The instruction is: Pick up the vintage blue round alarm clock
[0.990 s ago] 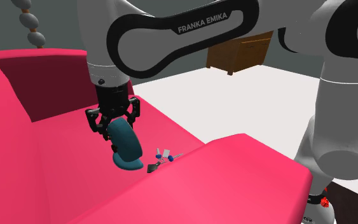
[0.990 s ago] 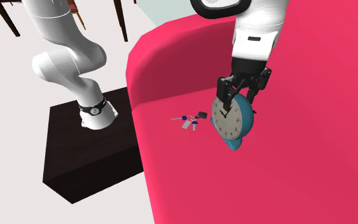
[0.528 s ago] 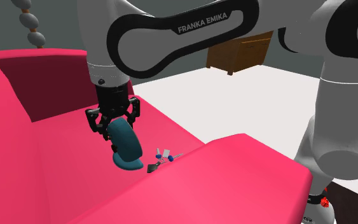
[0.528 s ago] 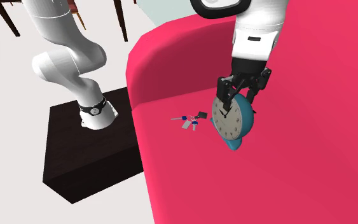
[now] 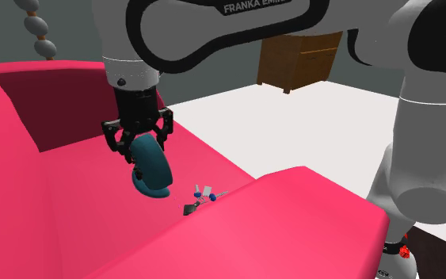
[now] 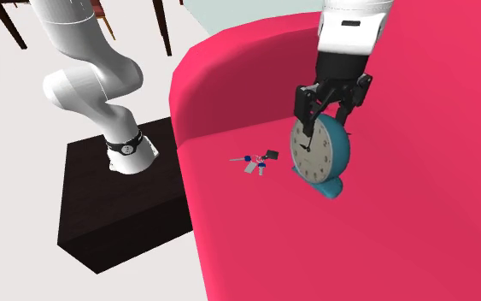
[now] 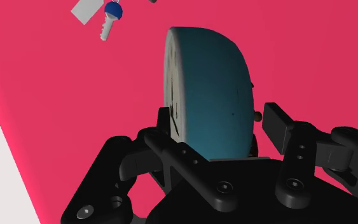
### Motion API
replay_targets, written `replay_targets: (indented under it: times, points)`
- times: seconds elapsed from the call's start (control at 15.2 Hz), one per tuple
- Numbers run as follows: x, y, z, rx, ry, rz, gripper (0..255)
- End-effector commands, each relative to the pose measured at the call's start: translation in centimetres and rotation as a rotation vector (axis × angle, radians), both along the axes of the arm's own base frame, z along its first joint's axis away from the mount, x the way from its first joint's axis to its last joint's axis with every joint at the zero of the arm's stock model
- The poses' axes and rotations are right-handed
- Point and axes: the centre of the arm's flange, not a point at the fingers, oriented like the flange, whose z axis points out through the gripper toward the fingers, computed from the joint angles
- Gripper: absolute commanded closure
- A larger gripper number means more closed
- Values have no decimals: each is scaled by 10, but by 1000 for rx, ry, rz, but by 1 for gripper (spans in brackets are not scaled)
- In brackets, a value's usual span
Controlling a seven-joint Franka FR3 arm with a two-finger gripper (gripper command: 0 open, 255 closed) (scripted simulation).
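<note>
Blue round alarm clock [image 5: 152,168] hangs upright at centre left of the shoulder view, its top pinched face-and-back between the black jaws, low over the pink sofa [image 5: 292,218] seat. Whether it clears the cushion, I can't tell. The white arm [image 5: 213,28] crosses the top of the frame, wrist pointing straight down. Keys [image 5: 203,194] lie near, lower right of the clock.
</note>
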Motion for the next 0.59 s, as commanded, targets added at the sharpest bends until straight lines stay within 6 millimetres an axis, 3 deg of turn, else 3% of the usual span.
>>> replay_targets:
  times: [0.0, 0.4, 0.53]
  points:
    - [-1, 0, 12, 1, -1, 0, 255]
    - [-1, 0, 44, 1, -1, 0, 255]
    - [-1, 0, 45, 1, -1, 0, 255]
